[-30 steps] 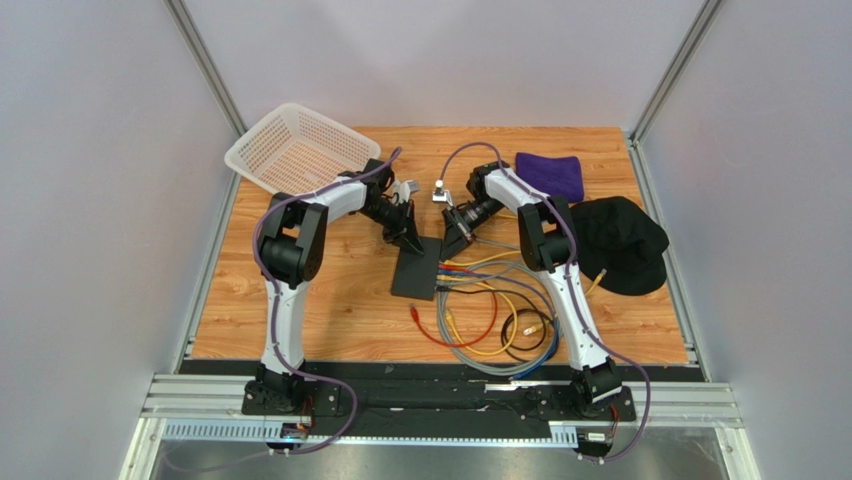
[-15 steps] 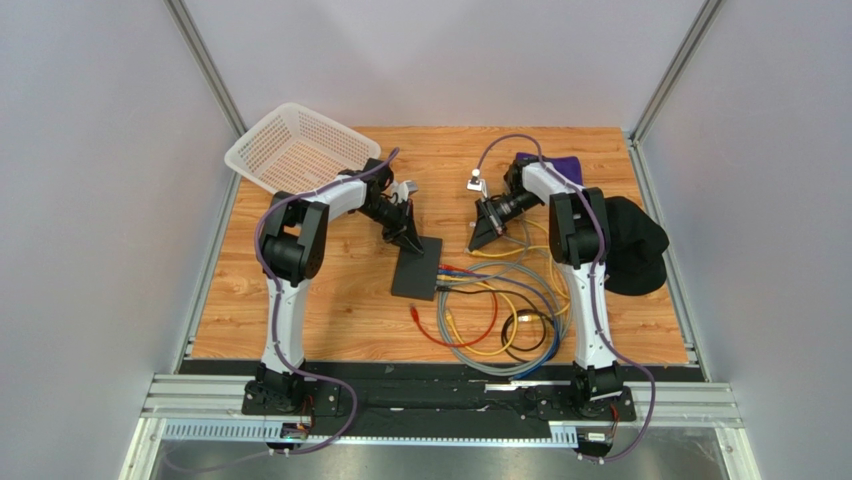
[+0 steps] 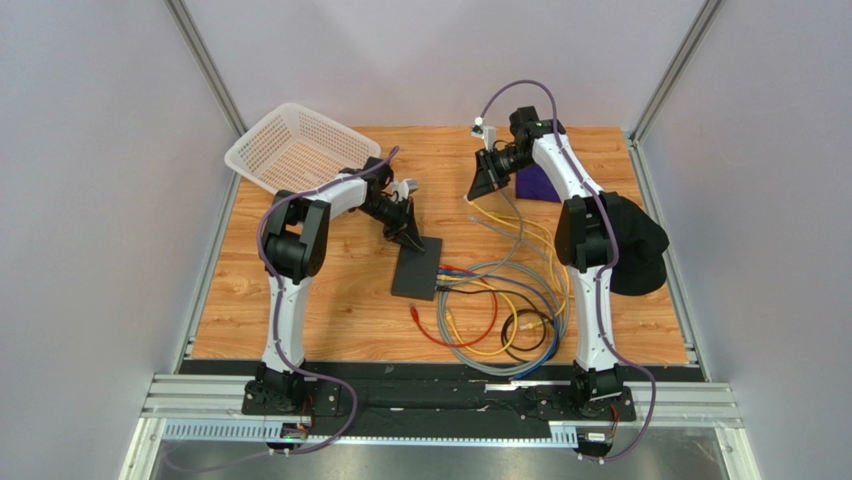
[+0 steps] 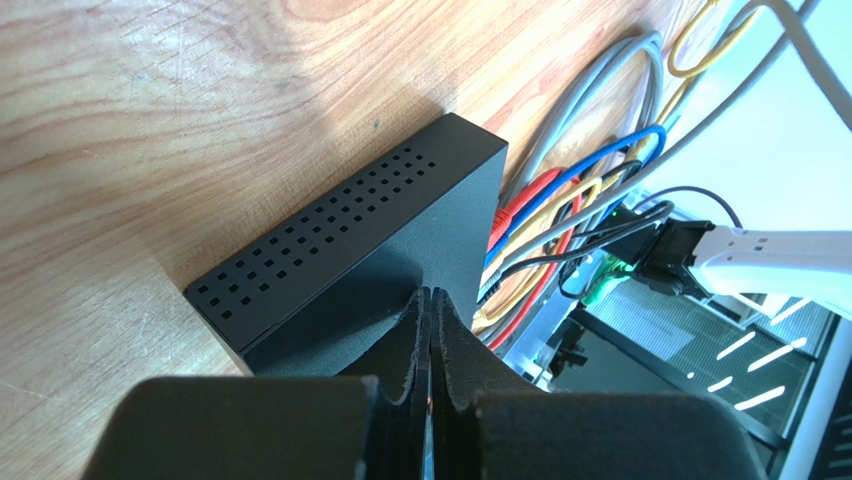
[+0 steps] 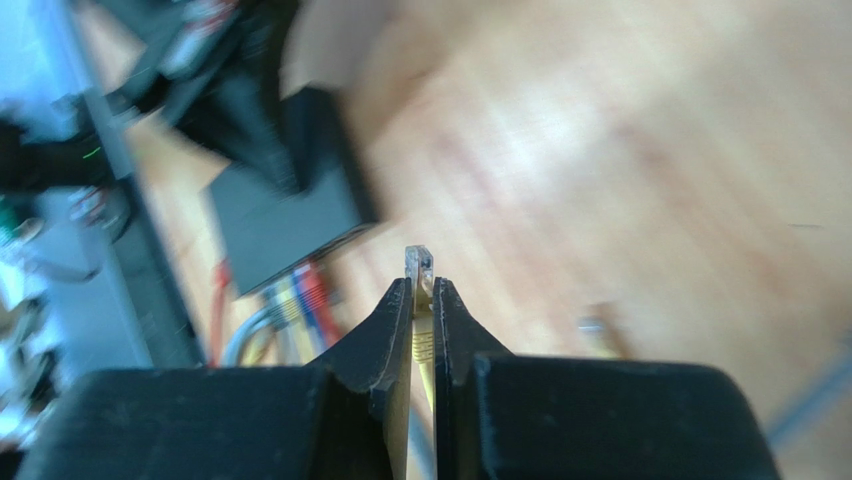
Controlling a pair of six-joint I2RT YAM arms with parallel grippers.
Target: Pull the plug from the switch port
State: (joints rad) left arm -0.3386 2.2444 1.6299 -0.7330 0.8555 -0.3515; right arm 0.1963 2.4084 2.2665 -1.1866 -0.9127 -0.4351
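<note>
The flat black switch (image 3: 418, 268) lies mid-table with red, blue and other cables (image 3: 455, 270) in the sockets on its right edge. My left gripper (image 3: 410, 238) is shut, with its tips on the switch's far top; the left wrist view shows the closed tips (image 4: 430, 296) over the black box (image 4: 370, 235). My right gripper (image 3: 479, 190) is raised at the back, well away from the switch. It is shut on a yellow cable's clear plug (image 5: 419, 266). The plug is out of the switch (image 5: 285, 215), and its yellow cable (image 3: 490, 212) hangs down to the pile.
A white mesh basket (image 3: 295, 148) stands at the back left. A purple cloth (image 3: 540, 186) lies under the right arm and a black cap (image 3: 625, 245) at the right edge. Loose coiled cables (image 3: 500, 320) lie to the right and front right of the switch.
My right gripper has moved from the switch's edge up and towards the back right, carrying the yellow plug with its cable trailing. The left gripper and switch stayed put.
</note>
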